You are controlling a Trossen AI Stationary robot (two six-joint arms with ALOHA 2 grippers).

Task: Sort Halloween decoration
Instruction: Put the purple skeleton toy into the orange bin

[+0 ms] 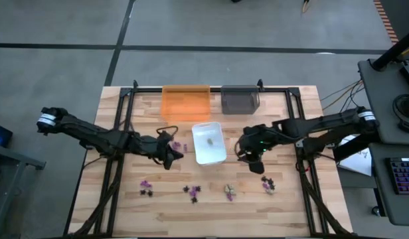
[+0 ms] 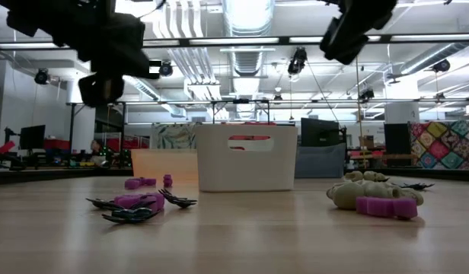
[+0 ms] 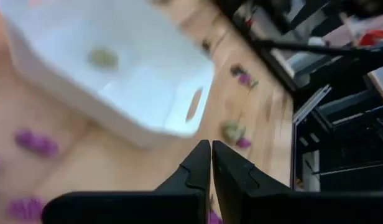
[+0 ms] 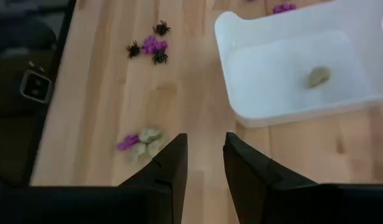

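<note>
wooden slats make up the table point(image 1: 125, 206). right gripper point(image 4: 203, 163) hovers just right of the white tray point(image 1: 209, 142), fingers parted with nothing between them. left gripper point(image 3: 211, 160), on the tray's other side, has its fingers pressed together, empty. inside the white tray lies 1 pale beige piece point(image 4: 318, 76) (nothing else shows in it). orange tray point(image 1: 185, 102) and grey tray point(image 1: 240, 100) sit at the far edge. purple, black and beige pieces point(image 1: 230, 192) lie loose along the near side.

I can read no words, labels, brand marks or numbers anywhere: nothing legible on my table, on the trays, on my arms, or in the room behind.
</note>
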